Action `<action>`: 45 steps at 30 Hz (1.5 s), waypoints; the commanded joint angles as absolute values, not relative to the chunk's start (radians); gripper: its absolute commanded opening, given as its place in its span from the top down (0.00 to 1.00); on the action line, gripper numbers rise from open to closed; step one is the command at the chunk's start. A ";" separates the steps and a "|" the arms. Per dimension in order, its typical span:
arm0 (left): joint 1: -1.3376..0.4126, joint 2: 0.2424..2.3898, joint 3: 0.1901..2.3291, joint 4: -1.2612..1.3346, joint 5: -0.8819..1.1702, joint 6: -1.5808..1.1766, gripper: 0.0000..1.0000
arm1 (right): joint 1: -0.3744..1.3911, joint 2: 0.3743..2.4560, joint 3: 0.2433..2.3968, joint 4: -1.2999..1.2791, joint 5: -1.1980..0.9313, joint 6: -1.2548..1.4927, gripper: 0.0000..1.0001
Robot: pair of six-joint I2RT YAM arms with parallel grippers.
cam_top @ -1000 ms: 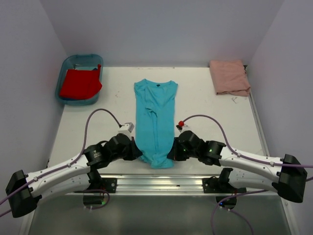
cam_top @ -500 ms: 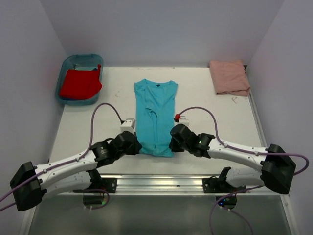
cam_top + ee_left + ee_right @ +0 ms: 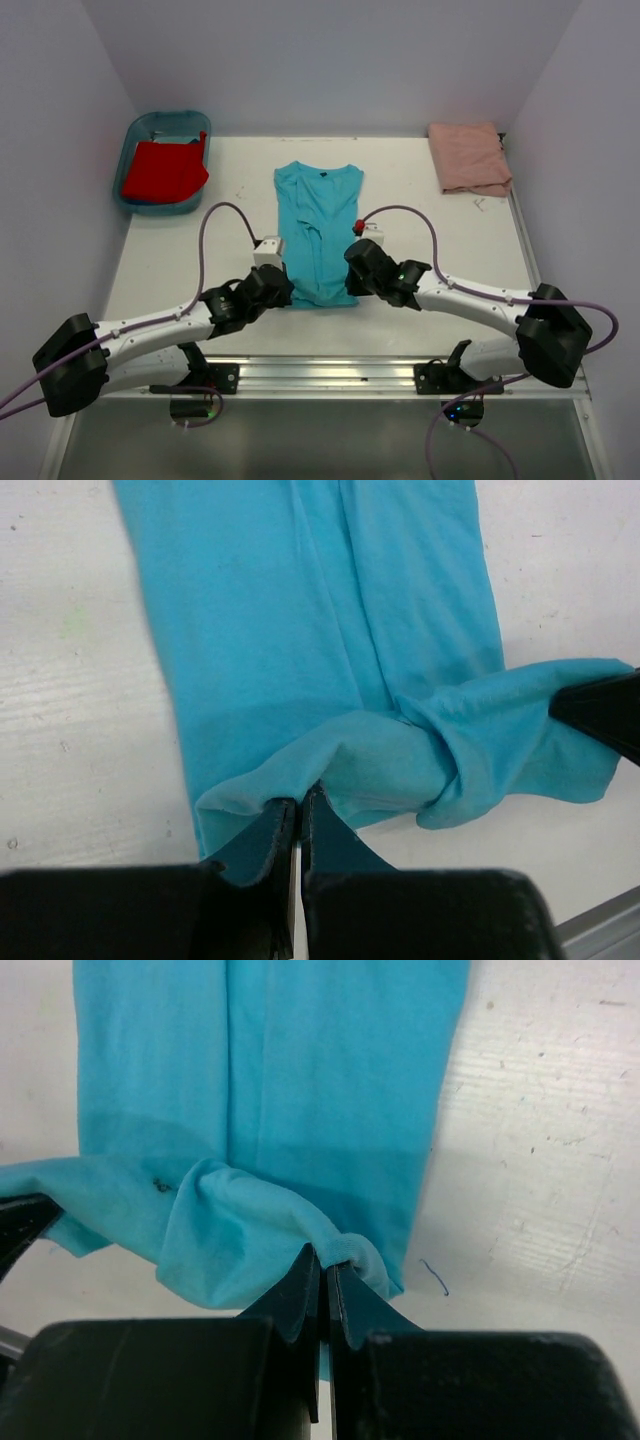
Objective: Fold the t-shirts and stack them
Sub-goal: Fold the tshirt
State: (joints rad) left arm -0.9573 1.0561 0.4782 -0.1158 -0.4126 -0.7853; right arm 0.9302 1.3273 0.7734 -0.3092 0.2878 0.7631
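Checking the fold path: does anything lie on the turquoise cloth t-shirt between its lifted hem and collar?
Nothing visible does. The left gripper and right gripper, jaws shut, hold the hem of the turquoise cloth t-shirt; the cloth up to the collar lies bare.

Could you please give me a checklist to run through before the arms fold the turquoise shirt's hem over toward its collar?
1. Left gripper shut on the turquoise shirt at one hem corner: ok.
2. Right gripper shut on the other hem corner: ok.
3. Both grippers about level with each other across the shirt: ok, judging by the top view.
4. Cloth ahead of the hem lying smooth: not ok, a lengthwise ridge runs down the middle.
5. Nothing resting on the collar end: ok.
6. Pink shirt folded at the far right corner, ready to be stacked on: ok.
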 commanded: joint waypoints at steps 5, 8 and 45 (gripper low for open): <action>-0.835 1.143 0.508 0.110 -0.408 -0.672 1.00 | 0.833 1.416 0.896 -0.261 0.330 0.735 1.00; -0.714 1.228 0.569 0.205 -0.333 -0.598 1.00 | 0.773 1.535 0.995 -0.265 0.347 0.744 1.00; -0.552 1.301 0.522 0.388 0.193 -0.699 0.84 | 0.652 1.792 1.121 -0.011 -0.362 0.719 1.00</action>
